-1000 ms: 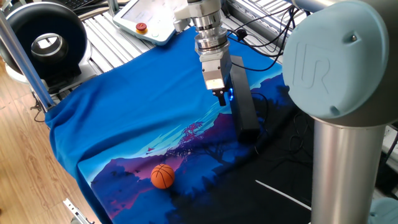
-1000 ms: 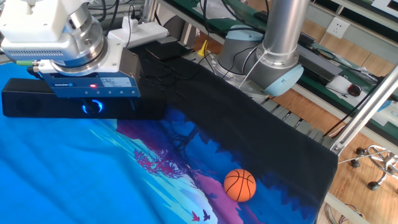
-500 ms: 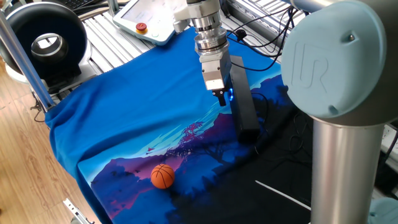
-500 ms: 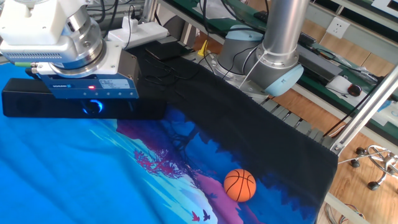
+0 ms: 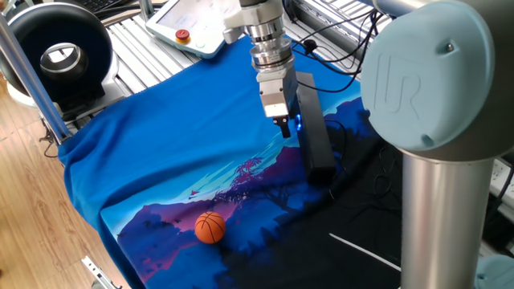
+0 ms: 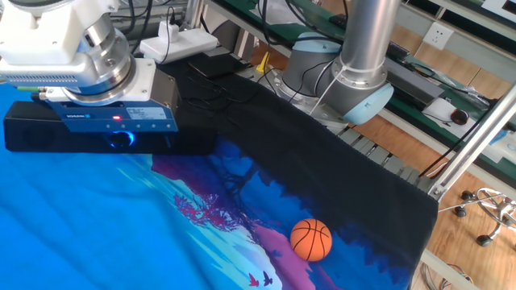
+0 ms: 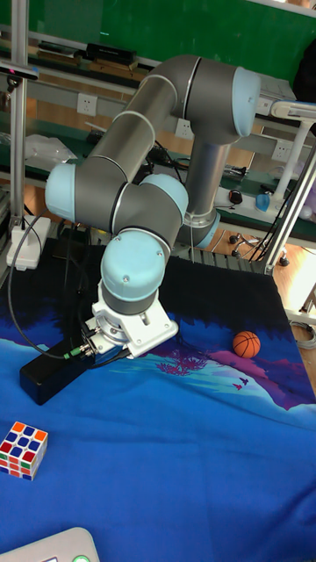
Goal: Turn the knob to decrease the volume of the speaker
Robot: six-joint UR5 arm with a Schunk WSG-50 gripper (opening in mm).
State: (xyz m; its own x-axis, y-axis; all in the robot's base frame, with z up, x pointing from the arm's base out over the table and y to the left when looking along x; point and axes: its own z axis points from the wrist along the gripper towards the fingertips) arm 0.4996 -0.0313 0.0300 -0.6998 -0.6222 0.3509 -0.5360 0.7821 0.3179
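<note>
Over the last second your gripper [image 5: 286,128] has rotated slightly on the glowing knob [image 6: 122,139] at the speaker's [image 5: 313,132] front, so turning seems underway; whether the fingers grip it, I cannot tell.

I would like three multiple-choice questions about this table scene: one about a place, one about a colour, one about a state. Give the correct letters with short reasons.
1. Where is the gripper?
A. at the speaker's knob
B. over the orange ball
C. over the Rubik's cube

2. What colour does the knob glow?
A. red
B. green
C. blue

3. How does the orange ball lie?
A. held in the gripper
B. free on the cloth
C. on top of the speaker

Key: 1 A, the fingers reach down at the glow on the speaker. 2 C, a blue ring shows. 3 B, it rests alone on the cloth, far from the arm.
</note>
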